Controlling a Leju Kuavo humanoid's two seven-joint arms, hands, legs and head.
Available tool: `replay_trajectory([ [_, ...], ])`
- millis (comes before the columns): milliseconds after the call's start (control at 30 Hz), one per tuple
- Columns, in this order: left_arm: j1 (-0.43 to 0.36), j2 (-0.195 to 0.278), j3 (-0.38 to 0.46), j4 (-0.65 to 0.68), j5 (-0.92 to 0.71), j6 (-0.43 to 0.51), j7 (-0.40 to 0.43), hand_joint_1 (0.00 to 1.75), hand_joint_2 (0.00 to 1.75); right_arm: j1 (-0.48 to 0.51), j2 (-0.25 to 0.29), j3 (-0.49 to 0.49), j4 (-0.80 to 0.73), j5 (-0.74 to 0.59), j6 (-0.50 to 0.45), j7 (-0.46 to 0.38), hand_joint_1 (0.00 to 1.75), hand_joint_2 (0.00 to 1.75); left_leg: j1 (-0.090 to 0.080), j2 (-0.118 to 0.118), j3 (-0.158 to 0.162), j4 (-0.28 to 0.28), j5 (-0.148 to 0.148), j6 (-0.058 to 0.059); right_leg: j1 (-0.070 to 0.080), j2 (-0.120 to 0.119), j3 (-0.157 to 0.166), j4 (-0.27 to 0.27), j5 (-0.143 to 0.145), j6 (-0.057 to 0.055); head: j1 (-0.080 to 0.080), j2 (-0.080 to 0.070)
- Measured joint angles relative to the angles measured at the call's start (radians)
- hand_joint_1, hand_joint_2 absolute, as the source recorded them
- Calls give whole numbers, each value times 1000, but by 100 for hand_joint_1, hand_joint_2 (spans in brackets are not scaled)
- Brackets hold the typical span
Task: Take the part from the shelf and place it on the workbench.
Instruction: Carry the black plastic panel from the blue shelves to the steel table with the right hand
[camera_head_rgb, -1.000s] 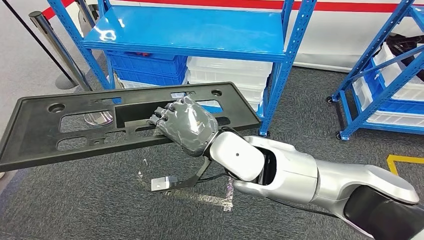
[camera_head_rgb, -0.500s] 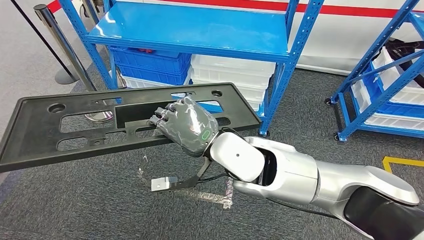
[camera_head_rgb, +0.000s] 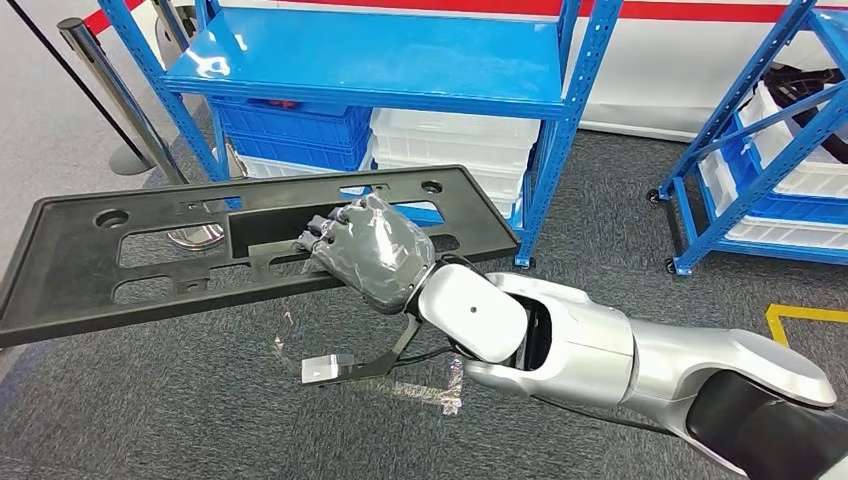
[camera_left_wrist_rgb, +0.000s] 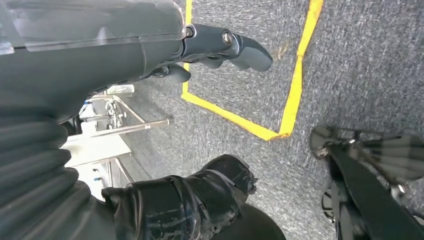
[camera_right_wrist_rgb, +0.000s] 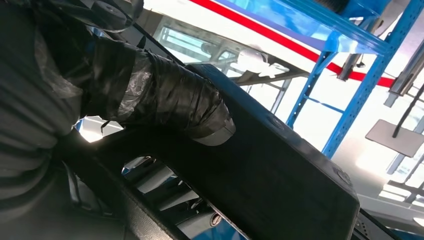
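Note:
A long flat black plastic part (camera_head_rgb: 150, 250) with cut-out windows and round holes hangs level in the air in front of the blue shelf (camera_head_rgb: 380, 60). My right hand (camera_head_rgb: 370, 250) grips its long middle opening from the near side, fingers hooked through it. In the right wrist view the taped thumb (camera_right_wrist_rgb: 170, 100) presses on the part's black surface (camera_right_wrist_rgb: 280, 170). My left hand (camera_left_wrist_rgb: 150, 55) hangs over grey carpet with nothing in it, its fingers (camera_left_wrist_rgb: 235, 45) and thumb (camera_left_wrist_rgb: 200, 195) spread apart.
White and blue bins (camera_head_rgb: 450, 150) sit under the blue shelf top. A second blue rack (camera_head_rgb: 770, 170) stands at the right. A steel barrier post (camera_head_rgb: 110, 100) is at the left. Yellow floor tape (camera_head_rgb: 805, 320) marks the carpet at the right.
The whole picture has shifted slightly between frames, so the camera moved. My right hand keeps the same grip on the black part.

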Motion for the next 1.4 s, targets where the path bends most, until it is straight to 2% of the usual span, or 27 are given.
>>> replay_trajectory([
  [67, -1, 0, 0, 0, 0, 0, 0, 0, 175, -1, 0, 0, 0, 0, 0, 0, 175, 175, -2, -3, 54, -108, 33, 2, 3, 2, -4, 6, -2, 10, 0, 0],
  [200, -2, 0, 0, 0, 0, 0, 0, 0, 175, -2, 0, 0, 0, 0, 0, 0, 175, 175, -7, -6, 54, -121, 33, 22, 6, 4, -10, 3, 6, 30, 0, 0],
  [267, -1, 0, 0, 0, 0, 0, 0, 0, 175, -2, 0, 0, 0, 0, 0, 0, 175, 175, -5, -5, 54, -126, 39, 34, 5, 3, -18, 15, -5, 38, 1, 0],
  [333, -1, 0, 0, 0, 0, 0, 0, 0, 175, -3, 0, -1, 0, 0, 0, 0, 175, 175, -4, -4, 53, -129, 44, 45, 3, 1, -49, 83, -49, 42, 1, 0],
  [400, -2, 0, 0, 0, 0, 0, 0, 0, 175, -2, 0, -1, 0, 0, 0, 0, 175, 175, -7, -4, 48, -129, 47, 52, 5, 1, -105, 208, -109, 44, 1, 0],
  [433, -2, 0, 0, 0, 0, 0, 0, 0, 175, -1, 0, -1, 0, 0, 0, 0, 175, 175, -10, -4, 46, -129, 48, 54, 6, 1, -131, 263, -127, 44, 1, 0],
  [467, -2, 0, 0, 0, 0, 0, 0, 0, 175, -1, 0, 0, 0, 1, 2, 1, 175, 175, -13, -5, 44, -128, 49, 56, 6, 1, -145, 294, -132, 42, 1, 0],
  [500, -1, 0, 0, 0, 0, 0, -1, 0, 175, -2, -1, 0, 0, 5, 13, 10, 175, 175, -16, -9, 43, -128, 50, 57, 8, 2, -141, 288, -119, 37, 0, 0],
  [533, -1, 0, 0, 0, 0, 0, -1, 0, 175, -12, -2, 0, 1, 14, 38, 29, 175, 175, -19, -14, 42, -127, 50, 58, 10, 4, -116, 242, -91, 30, 1, 0],
  [600, -5, -5, 0, 0, 0, 3, -3, 0, 175, -67, -16, -2, 9, 30, 105, 76, 175, 175, -25, -25, 36, -124, 52, 58, 15, 28, -43, 102, -34, 11, -1, 0],
  [633, -9, -8, 0, 0, 0, 5, -2, 0, 175, -110, -27, -7, 17, 29, 127, 88, 175, 175, -26, -31, 31, -122, 55, 56, 17, 39, -17, 49, -19, 6, -1, 0],
  [667, -13, -12, 0, 0, 0, 8, -1, 0, 175, -152, -40, -14, 29, 23, 136, 89, 175, 175, -25, -37, 24, -120, 58, 52, 19, 46, -3, 19, -13, 2, -1, 0],
  [733, -16, -17, 0, 0, 0, 12, 0, 0, 175, -211, -61, -30, 52, 12, 134, 83, 175, 175, -20, -52, 18, -123, 65, 42, 21, 35, 3, 4, -12, 1, 1, 0],
  [800, -13, -18, 0, 0, 0, 14, 0, 0, 175, -235, -73, -35, 68, 7, 132, 88, 175, 175, -20, -50, 12, -114, 57, 32, 16, 18, 12, -15, -2, -2, 0, 0],
  [867, -12, -20, -1, 0, 1, 14, 1, 0, 175, -243, -77, -35, 79, 7, 132, 94, 175, 175, -17, -28, -24, -39, 11, 20, 10, 0, 20, -31, 5, -6, -5, 0],
  [933, -15, -22, -2, 0, 1, 14, 0, 0, 175, -245, -80, -35, 87, 6, 132, 97, 175, 175, -11, -15, -80, 79, -41, 6, 10, -17, 22, -33, 4, -10, -9, 0],
  [967, -16, -22, -2, 0, 0, 13, 0, 0, 175, -245, -83, -35, 90, 5, 133, 98, 175, 175, -8, -12, -97, 116, -49, 1, 9, -24, 22, -31, 3, -10, -8, 0],
  [1000, -17, -22, -2, 0, 0, 13, 0, 0, 175, -244, -85, -35, 92, 3, 134, 98, 175, 175, -6, -10, -102, 125, -44, -3, 9, -29, 22, -29, 1, -9, -8, 0],
  [1033, -16, -22, -3, 0, 0, 13, 0, 0, 175, -244, -88, -35, 94, 2, 134, 99, 175, 175, -4, -6, -82, 89, -17, -7, 7, -33, 22, -26, -2, -6, -8, 0],
  [1067, -15, -21, -3, 0, 0, 12, 0, 0, 175, -244, -90, -35, 96, 0, 134, 99, 175, 175, -1, -2, -49, 26, 17, -9, 6, -36, 22, -21, -6, -2, -8, 0],
  [1133, -13, -21, -3, 0, 0, 12, 0, 0, 175, -245, -93, -35, 98, -2, 134, 101, 175, 175, -3, 4, 19, -95, 59, -5, 6, -41, 19, -9, -14, 7, -9, 0],
  [1167, -13, -21, -4, 0, 0, 12, 0, 0, 175, -245, -95, -35, 99, -3, 133, 102, 175, 175, -6, 6, 32, -120, 62, 1, 8, -42, 16, -5, -16, 12, -10, 0],
  [1233, -13, -20, -5, 0, 0, 11, 0, 0, 175, -244, -97, -35, 100, -5, 133, 103, 175, 175, -10, 4, 32, -127, 57, 16, 10, -43, 11, -2, -15, 21, -10, 0],
  [1300, -12, -21, -6, 0, 0, 12, 1, 0, 175, -245, -100, -35, 101, -7, 132, 103, 175, 175, -6, 4, 34, -133, 60, 30, 8, -34, 4, 9, -27, 31, -10, 0],
  [1333, -12, -21, -6, 0, 0, 12, 1, 0, 175, -246, -103, -35, 101, -7, 132, 103, 175, 175, -4, 4, 36, -138, 63, 37, 7, -25, -9, 35, -44, 35, -8, 0],
  [1400, -14, -21, -7, 0, 0, 12, 2, 0, 175, -246, -109, -35, 101, -7, 132, 104, 175, 175, -2, 3, 37, -141, 64, 47, 5, -7, -63, 146, -98, 40, -8, 0],
])
